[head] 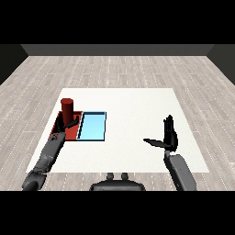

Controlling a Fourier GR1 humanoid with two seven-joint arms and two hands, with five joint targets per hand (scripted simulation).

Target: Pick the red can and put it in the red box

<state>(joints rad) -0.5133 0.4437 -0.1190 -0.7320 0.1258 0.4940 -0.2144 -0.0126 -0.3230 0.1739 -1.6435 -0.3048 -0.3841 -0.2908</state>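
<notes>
The left robot hand (69, 124) hides the red can's (67, 108) base

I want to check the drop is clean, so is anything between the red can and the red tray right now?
Nothing visible stands in the way. The red can is upright over the red tray, with the left hand at its base. The blue tray lies beside it, and the right hand is far off.

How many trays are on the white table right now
2. A red tray lies at the table's left side, with the red can held upright over it by the left hand. A light blue tray lies right beside it on its right. None seems hidden.
</notes>
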